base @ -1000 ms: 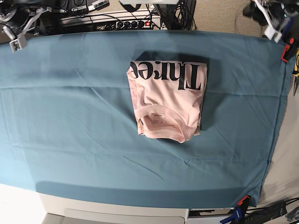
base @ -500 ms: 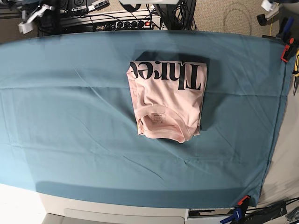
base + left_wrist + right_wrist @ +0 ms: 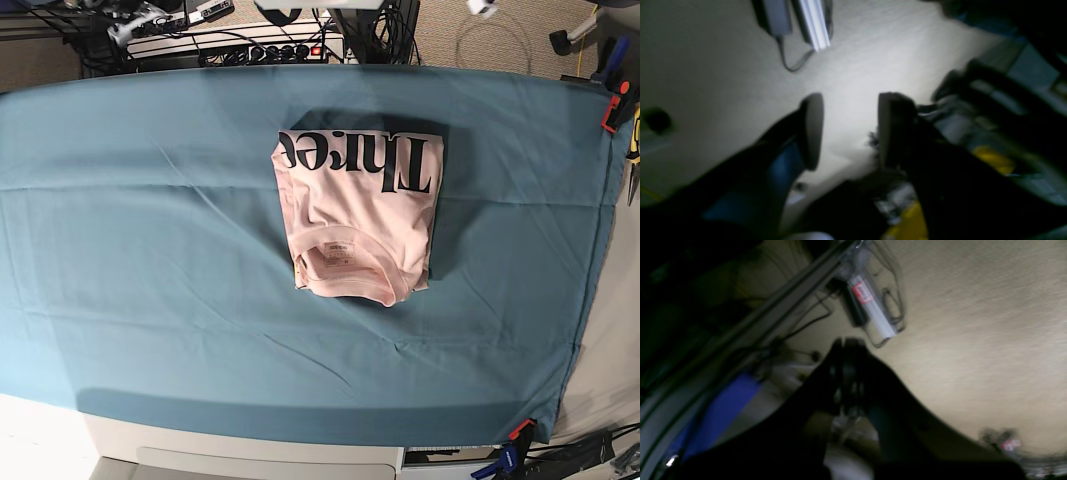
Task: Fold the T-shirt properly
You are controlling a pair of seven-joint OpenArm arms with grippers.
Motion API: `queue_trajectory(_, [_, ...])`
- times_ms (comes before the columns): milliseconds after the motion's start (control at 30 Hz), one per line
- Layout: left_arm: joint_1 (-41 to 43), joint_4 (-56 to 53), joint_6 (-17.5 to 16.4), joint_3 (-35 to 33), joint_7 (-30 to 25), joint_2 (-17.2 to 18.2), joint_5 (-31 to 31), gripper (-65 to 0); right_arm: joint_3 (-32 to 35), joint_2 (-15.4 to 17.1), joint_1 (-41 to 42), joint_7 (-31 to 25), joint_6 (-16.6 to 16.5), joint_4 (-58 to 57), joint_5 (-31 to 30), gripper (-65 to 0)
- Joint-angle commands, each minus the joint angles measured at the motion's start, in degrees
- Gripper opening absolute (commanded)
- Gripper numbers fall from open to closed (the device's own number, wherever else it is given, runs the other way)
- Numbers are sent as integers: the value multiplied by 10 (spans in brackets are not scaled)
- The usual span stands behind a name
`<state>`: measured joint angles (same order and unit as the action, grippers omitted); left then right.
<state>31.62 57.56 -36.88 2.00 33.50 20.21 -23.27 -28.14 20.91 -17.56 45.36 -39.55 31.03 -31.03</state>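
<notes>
Your left gripper (image 3: 845,130) hangs off the table over pale floor, jaws parted and empty. Your right gripper (image 3: 848,373) also points at floor, jaws pressed together on nothing. The T-shirt (image 3: 358,215) lies folded mid-cloth (image 3: 150,250), lettering up.

The right claw (image 3: 848,355) hangs blurred and dark, its jaws pressed together on nothing, over pale carpet (image 3: 973,340). A metal rail (image 3: 780,310) and a clear packet (image 3: 873,303) lie beyond it.
</notes>
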Motion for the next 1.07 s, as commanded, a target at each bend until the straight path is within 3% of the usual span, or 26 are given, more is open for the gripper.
queue_trajectory(0, [-6,-9,19,-17,-29,2,24,-395,14,9,6,-48,-4,-11,23,-650])
queue_trajectory(133, [-62,-84,159,-73,-181,-33,167,-395,70,-16,39,-267,-4,-62,185,-650])
queue_trajectory(233, [-116,-171,223,-93,-242,-69,230,-395,102,-49,63,-331,72,-80,296,-650])
queue_trajectory(333, [-171,-262,245,-99,-261,-108,233,-395,141,-78,85,-338,140,-94,328,-650])
queue_trajectory(500, [-233,-367,284,-99,-271,-161,230,-395,185,-120,119,-328,215,-134,301,-650])
queue_trajectory(600, [-249,-394,301,-99,-276,-182,231,-422,188,-134,119,-328,221,-137,294,-650])
queue_trajectory(700, [-251,-397,300,-99,-276,-194,231,-584,188,-136,119,-321,223,-137,293,-650])
queue_trajectory(767, [-251,-397,301,-99,-280,-198,231,-640,188,-136,119,-310,230,-137,293,-650])
queue_trajectory(1033, [-251,-389,300,-99,-280,-204,196,-650,188,-136,119,-318,231,-137,285,-650])
